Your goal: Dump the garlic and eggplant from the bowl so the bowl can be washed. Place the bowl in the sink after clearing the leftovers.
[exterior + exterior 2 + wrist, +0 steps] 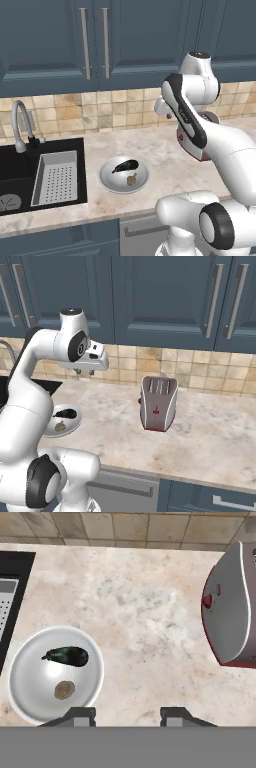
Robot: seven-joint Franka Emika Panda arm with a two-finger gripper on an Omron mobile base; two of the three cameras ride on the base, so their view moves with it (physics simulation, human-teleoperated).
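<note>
Partly hidden from you: in the right base view the arm covers the left side of the bowl (67, 423) and most of the sink. In the left base view the sink (12, 172) is cut by the left edge, and the toaster (158, 402) shows there as a red-edged sliver behind the forearm. In the hand view the toaster runs off the right edge and the tray (6, 604) is a strip at the left edge.

Surface: beige marbled counter (145, 627), tan tiled backsplash behind it, dark blue cabinets with long metal handles above and below. Black basin set into the counter's left end, chrome faucet (19, 122) at its back edge, grey perforated tray inside along its right wall.

Count: one bowl, one eggplant (125, 165), one garlic (132, 179), one toaster, one tray, one faucet.

Bowl sits on the counter about midway between the front and back edges, just right of the sink. Eggplant lies in its back half, garlic in front of it, slightly apart.

Gripper (129, 716) hangs high above the counter, between bowl and toaster, nearer the back edge. Your fingertips (82, 714) stand apart with bare counter in the gap; nothing held.
</note>
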